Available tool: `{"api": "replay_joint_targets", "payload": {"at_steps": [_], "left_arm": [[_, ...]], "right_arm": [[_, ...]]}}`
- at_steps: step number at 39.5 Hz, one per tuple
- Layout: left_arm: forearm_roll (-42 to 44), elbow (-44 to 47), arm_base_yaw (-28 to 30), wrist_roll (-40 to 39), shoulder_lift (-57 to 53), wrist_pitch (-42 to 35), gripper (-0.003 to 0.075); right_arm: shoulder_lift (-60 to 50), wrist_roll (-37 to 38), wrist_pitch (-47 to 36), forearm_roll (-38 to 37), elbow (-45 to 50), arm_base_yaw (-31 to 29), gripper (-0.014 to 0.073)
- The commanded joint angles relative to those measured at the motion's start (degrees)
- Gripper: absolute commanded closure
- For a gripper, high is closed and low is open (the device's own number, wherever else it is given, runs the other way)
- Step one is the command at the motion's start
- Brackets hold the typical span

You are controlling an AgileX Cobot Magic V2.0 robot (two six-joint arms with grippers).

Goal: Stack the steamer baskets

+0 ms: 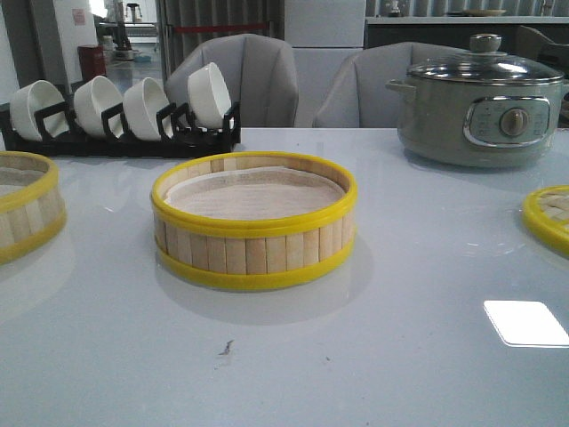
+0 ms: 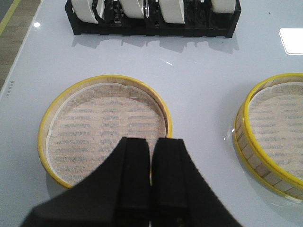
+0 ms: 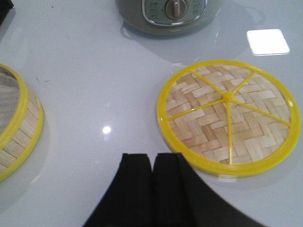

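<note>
— Where's the left pincer (image 2: 151,156)?

— Fingers pressed together, gripping nothing, hovering over the near rim of one steamer basket (image 2: 105,127). That basket sits on the white worktop (image 2: 199,85) right under the pincer, pale liner showing. A second steamer basket (image 2: 274,130) stands off to one side of it, apart. Beyond the pincer, a black rack of white bowls (image 2: 151,16).

— And the right pincer (image 3: 152,172)?

— Also closed tight and empty. Just ahead of it and slightly to one side lies the woven bamboo lid (image 3: 228,116), flat on the worktop. Further ahead is the grey-green electric pot (image 3: 170,14); out to the other side, the edge of the middle basket.

— Are the baskets stacked?

— No. In the front view the middle one (image 1: 254,222) and the left one (image 1: 27,205) stand separately.
</note>
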Motion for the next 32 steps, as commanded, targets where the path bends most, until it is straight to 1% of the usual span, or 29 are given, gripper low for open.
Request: {"api": "replay_joint_targets", "payload": {"at_steps": [1, 6, 9, 12, 17, 19, 21, 22, 24, 27, 29, 32], "left_arm": [[-0.54, -2.24, -0.38, -0.04, -0.78, -3.85, 0.0635], [-2.57, -2.24, -0.38, -0.04, -0.78, -3.59, 0.0635], [-5.08, -2.24, -0.38, 0.05, -0.78, -3.59, 0.0635], [-5.49, -2.24, -0.38, 0.05, -0.78, -3.59, 0.0635], [-6.30, -2.24, -0.38, 3.14, -0.78, -2.29, 0.0634], [-6.75, -2.24, -0.38, 3.56, -0.78, -1.75, 0.0634], [-7.05, -2.24, -0.38, 3.71, -0.78, -1.44, 0.0634], [-7.17, -2.24, -0.38, 3.83, -0.78, -1.44, 0.0634], [-7.54, -2.24, -0.38, 3.83, -0.71, -1.55, 0.0634], [-8.34, -2.24, -0.38, 3.83, -0.33, -1.62, 0.0632], [-8.94, -2.24, -0.38, 3.94, 0.06, -1.11, 0.0622], [-9.45, -2.24, -0.38, 5.01, 1.16, -0.47, 0.0558]], "right_arm": [[-0.28, -0.09, -4.72, 1.96, -2.17, 0.13, 0.0545], [-0.28, -0.09, -5.43, 1.95, -2.11, 0.13, 0.0545], [-0.28, -0.09, -7.51, 2.17, -2.11, 0.13, 0.0545], [-0.28, -0.09, -7.55, 2.17, -2.11, 0.13, 0.0545], [-0.28, -0.09, -6.72, 2.60, -2.11, 0.13, 0.0530], [-0.28, -0.09, -5.98, 2.96, -2.11, 0.45, 0.0489], [-0.28, -0.09, -5.06, 2.96, -2.11, 0.83, 0.0418], [-0.28, -0.09, -4.56, 2.96, -2.11, 0.92, 0.0356], [-0.28, -0.09, -4.27, 2.91, -2.11, 0.92, 0.0261], [-0.28, -0.09, -4.67, 2.84, -2.11, 0.92, 0.0142], [-0.28, -0.09, -5.05, 2.84, -2.11, 0.92, 0.0118], [-0.28, -0.09, -5.29, 2.84, -2.11, 0.92, 0.0125]]}}
